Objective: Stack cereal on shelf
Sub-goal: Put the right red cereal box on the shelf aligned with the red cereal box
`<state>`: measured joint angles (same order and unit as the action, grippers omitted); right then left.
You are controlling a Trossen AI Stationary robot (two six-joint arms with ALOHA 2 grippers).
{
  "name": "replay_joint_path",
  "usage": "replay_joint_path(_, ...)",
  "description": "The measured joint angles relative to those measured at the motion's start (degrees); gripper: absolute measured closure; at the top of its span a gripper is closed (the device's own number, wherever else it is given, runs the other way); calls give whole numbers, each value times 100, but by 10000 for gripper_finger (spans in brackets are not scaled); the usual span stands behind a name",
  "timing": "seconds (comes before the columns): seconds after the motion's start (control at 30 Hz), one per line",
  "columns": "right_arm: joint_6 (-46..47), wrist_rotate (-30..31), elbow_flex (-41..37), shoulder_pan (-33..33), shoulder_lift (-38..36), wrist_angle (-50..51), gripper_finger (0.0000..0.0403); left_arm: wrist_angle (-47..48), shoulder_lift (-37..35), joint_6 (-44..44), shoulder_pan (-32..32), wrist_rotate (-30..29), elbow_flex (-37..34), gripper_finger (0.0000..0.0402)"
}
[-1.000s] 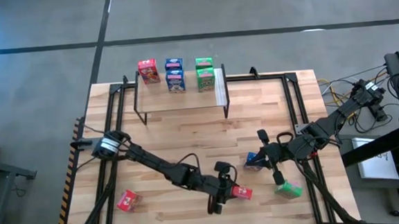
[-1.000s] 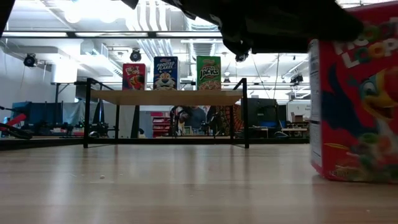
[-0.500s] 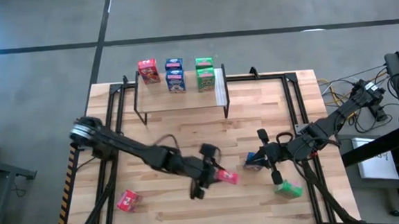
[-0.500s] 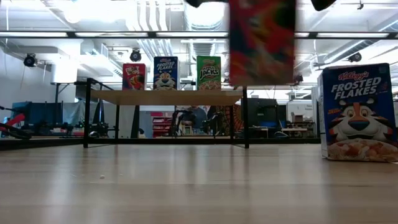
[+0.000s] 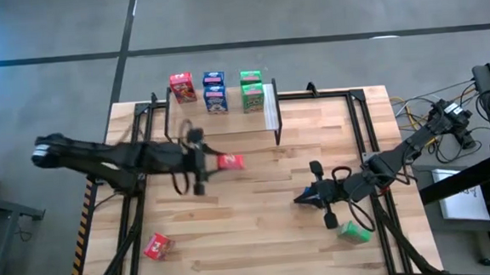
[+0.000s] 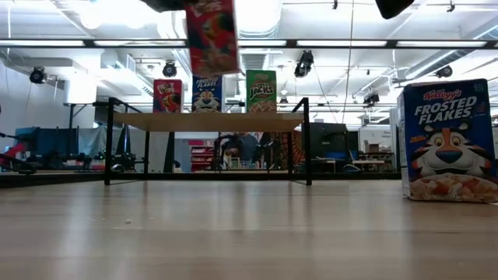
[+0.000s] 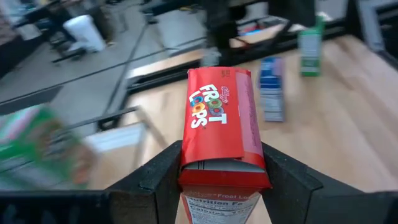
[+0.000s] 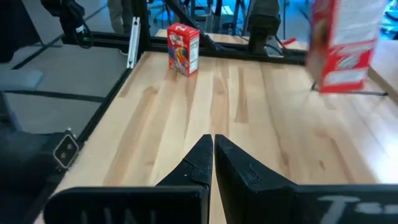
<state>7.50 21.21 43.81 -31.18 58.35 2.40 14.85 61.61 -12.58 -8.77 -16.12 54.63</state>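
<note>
Overall light: bright and even in every view; the pale wooden tabletop [image 5: 258, 205] is lit from above.
Light source: long ceiling strip lights [image 6: 327, 43] glow white in the low view and wash out the ceiling around them.
Glare: a soft sheen lies on the tabletop in the low view.
Shadows: faint and short under the boxes in the high view.
Motion blur: the dark left arm [image 5: 110, 158] and the red printed cardboard cereal box [image 5: 229, 162] it carries are smeared in the high view; the same box is blurred in the low and right wrist views.
Focus: a green box [image 7: 37, 146] at the left wrist view's edge is a soft smear.
</note>
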Motion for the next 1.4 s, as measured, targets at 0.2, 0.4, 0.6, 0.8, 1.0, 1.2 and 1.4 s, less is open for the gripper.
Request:
replay_joint_path(0.2,-456,-15,0,90,-53,-128,394,717,-858,-243,827,-2,-5,235)
replay_joint_path(0.4,-856,-22,0,247,-134,-147,394,1269,-1313,-558,1720,11,-5,235)
replay_joint_path(0.6,-975,-70,0,439,-162,-117,394,1591,-1529,-846,2621,333,-5,235)
replay_joint_path(0.8,-1012,-349,0,573,-166,-101,394,1666,-1643,-1125,3459,923,-5,235)
replay_joint_path(1.0,-1072,-369,0,635,-166,-97,394,1667,-1502,-1343,4328,1612,-5,235)
replay_joint_path(1.2,-1123,-380,0,660,-166,-95,394,1827,-1224,-1653,5185,2381,-5,235)
replay_joint_path(1.4,-1121,-382,0,660,-166,-92,394,1872,-990,-1790,5826,2917,-5,235)
